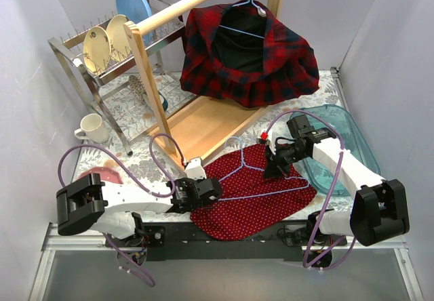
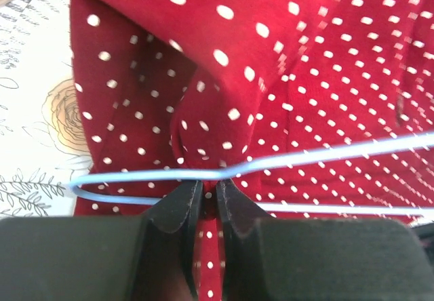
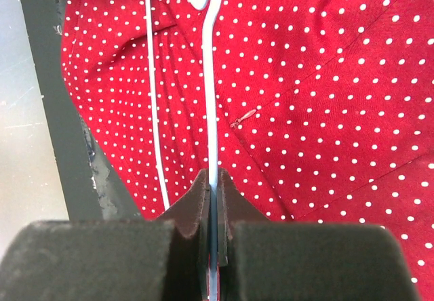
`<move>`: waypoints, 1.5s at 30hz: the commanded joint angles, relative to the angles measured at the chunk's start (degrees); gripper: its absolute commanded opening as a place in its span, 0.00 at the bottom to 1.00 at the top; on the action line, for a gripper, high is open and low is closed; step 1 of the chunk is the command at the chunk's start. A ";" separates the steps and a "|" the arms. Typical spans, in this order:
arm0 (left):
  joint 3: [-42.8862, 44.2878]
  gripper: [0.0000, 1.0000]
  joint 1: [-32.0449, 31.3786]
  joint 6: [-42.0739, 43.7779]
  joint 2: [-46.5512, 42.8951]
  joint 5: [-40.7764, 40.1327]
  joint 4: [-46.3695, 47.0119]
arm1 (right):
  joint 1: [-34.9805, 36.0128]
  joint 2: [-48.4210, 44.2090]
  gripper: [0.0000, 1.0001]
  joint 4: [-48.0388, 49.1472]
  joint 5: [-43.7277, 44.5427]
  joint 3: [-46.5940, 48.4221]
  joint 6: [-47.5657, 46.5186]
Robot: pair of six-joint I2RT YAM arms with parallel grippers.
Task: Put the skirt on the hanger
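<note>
A red skirt [image 1: 258,196] with white dots lies on the table at the front centre. A pale blue wire hanger [image 1: 252,169] lies on top of it. My left gripper [image 1: 215,191] is at the skirt's left edge and is shut on a fold of the skirt [image 2: 285,70], just under the hanger wire [image 2: 319,153]. My right gripper [image 1: 273,167] is at the hanger's right arm and is shut on the hanger wire [image 3: 210,97], with the skirt [image 3: 325,97] beneath it.
A wooden clothes rack [image 1: 196,118] stands behind, with a red plaid garment [image 1: 254,53] on a hanger on its rail. A dish rack [image 1: 108,50] with plates stands back left, a white mug [image 1: 93,128] left, a clear blue tub [image 1: 339,142] right.
</note>
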 commanded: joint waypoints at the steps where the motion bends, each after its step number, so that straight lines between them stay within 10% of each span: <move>1: 3.46 0.05 -0.79 2.12 -6.47 -3.17 -0.82 | -0.28 -0.79 0.01 0.31 1.77 -1.09 -1.60; 28: 9.80 0.00 0.36 4.51 -34.43 4.55 -22.88 | -12.85 3.17 0.01 -2.24 -1.30 2.52 -17.07; 33: 3.47 0.63 0.36 4.39 -33.29 10.17 -20.97 | -12.94 3.87 0.01 -3.47 -3.85 1.99 -17.95; 45: 25.23 0.67 -4.73 48.94 -5.90 24.96 -4.08 | -12.94 5.10 0.01 -2.94 -4.20 1.28 -17.16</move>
